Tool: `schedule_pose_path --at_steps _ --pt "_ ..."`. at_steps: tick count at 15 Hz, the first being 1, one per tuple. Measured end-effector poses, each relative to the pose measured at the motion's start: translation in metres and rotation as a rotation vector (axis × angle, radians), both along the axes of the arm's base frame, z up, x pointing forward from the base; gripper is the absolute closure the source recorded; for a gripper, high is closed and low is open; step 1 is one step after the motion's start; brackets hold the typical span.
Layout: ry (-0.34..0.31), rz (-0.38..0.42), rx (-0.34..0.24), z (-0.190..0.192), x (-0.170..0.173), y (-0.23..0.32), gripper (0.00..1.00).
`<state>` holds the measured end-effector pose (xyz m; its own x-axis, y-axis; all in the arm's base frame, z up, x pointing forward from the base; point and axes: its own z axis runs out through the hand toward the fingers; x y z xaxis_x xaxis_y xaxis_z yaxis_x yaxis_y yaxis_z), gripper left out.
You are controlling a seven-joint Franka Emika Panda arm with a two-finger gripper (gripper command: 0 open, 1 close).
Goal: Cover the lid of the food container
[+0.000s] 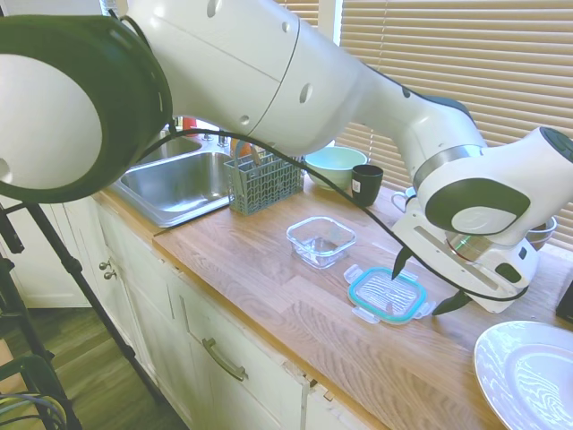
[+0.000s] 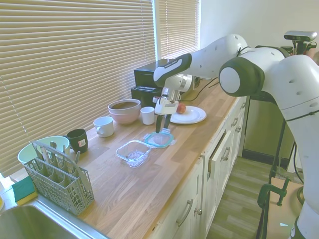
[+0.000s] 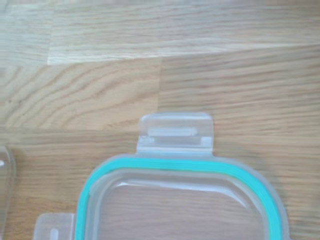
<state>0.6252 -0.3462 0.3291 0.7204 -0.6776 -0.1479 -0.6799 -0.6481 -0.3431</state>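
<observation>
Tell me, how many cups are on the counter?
3. A black cup stands by the green bowl, a white cup sits left of the pink bowl, and a smaller white cup sits right of it. The arm may hide more.

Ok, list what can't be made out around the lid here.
- lid: the wrist view's bottom edge cuts off most of it.
- food container: only a blurred sliver at that view's edge.
- white plate: cropped by the first exterior view's corner.
- label on the black mug: too small to read, second exterior view.

Bare counter (image 1: 269, 278) between lid (image 1: 387, 295) and food container (image 1: 320, 241); black mug (image 1: 366, 184) behind.
</observation>
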Motion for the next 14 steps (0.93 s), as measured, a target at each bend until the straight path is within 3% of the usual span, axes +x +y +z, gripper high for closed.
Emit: schedule_pose_path --at_steps 14 --pt "0.052 -0.004 -0.009 -0.0046 0.0096 0.0114 0.0"
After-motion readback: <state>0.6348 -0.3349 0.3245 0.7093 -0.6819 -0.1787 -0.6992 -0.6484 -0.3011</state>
